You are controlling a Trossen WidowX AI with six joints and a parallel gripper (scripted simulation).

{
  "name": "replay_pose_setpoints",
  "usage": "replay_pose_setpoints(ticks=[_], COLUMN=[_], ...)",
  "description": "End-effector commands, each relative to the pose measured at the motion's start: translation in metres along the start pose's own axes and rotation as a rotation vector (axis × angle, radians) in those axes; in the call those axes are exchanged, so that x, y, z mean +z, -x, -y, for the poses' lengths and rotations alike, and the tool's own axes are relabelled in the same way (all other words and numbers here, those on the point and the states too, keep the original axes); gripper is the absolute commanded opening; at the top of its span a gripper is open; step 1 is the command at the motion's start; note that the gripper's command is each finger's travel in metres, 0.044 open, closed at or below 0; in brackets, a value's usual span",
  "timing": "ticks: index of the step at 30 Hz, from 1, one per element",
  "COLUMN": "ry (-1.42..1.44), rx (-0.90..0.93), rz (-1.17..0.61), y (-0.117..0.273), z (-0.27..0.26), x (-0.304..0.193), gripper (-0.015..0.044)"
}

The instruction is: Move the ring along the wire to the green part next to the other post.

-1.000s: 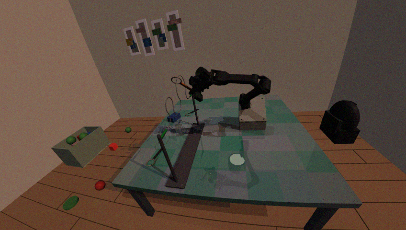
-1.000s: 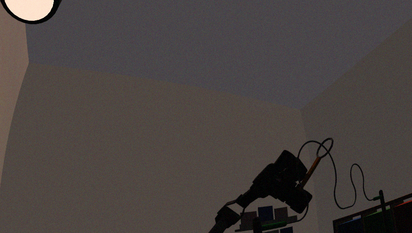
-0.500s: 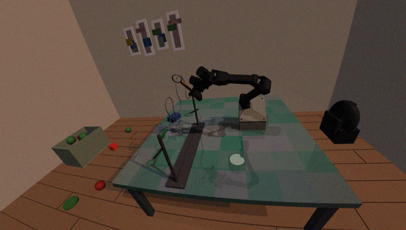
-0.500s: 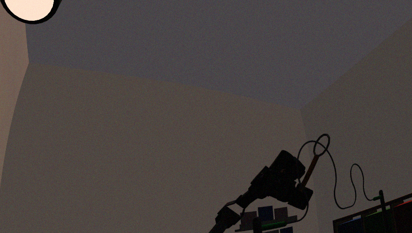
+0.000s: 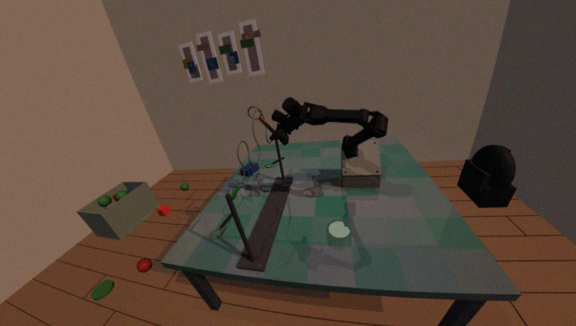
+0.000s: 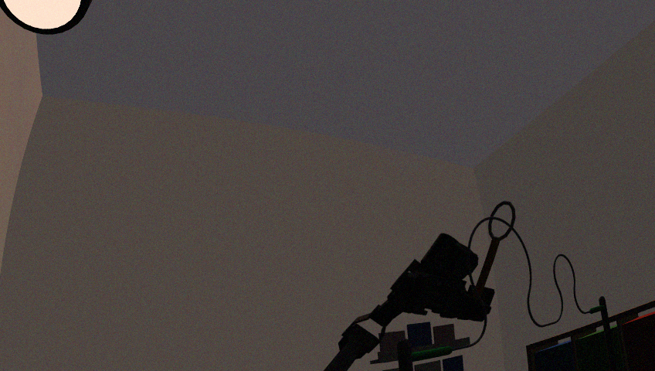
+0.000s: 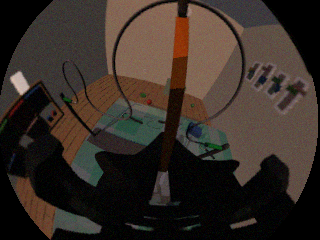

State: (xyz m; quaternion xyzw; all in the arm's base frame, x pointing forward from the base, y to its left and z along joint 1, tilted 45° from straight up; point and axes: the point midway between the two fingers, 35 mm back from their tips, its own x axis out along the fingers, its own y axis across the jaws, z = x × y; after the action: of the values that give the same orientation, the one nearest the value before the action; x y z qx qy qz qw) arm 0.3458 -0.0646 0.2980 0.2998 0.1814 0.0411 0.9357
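Ring (image 5: 248,113) (image 6: 491,226) (image 7: 114,60) sits high by the wire's tall loop (image 6: 524,246). Your end effector (image 5: 276,136) (image 6: 480,296) (image 7: 164,135) grips its orange handle (image 5: 265,123) (image 6: 487,264) (image 7: 177,75), angled upward toward the ring.

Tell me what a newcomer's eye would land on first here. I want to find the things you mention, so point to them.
Likely the black arm (image 5: 337,115) (image 6: 390,312), reaching over the table with its gripper (image 5: 278,136) (image 6: 480,296) shut on the orange handle (image 5: 265,123) (image 6: 488,262) (image 7: 180,42). Next, the ring (image 5: 248,109) (image 6: 514,216) (image 7: 114,60) at the handle's far end, up by the tall loop of the grey wire (image 5: 238,151) (image 6: 530,275) (image 7: 86,90). In the exterior view, the bright round lamp (image 6: 43,11) glares at the upper left.
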Motion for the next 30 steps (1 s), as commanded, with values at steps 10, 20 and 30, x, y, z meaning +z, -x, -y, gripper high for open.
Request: replay_pose_setpoints(ticks=[10, 20, 30], ry=[-0.147, -0.256, -0.365], rx=[0.081, 0.14, 0.199], rz=[0.024, 0.038, 0.053], y=[0.0, 0.0, 0.0], z=[-0.007, -0.012, -0.017], x=[0.001, 0.002, 0.004], gripper=[-0.015, -0.015, -0.015])
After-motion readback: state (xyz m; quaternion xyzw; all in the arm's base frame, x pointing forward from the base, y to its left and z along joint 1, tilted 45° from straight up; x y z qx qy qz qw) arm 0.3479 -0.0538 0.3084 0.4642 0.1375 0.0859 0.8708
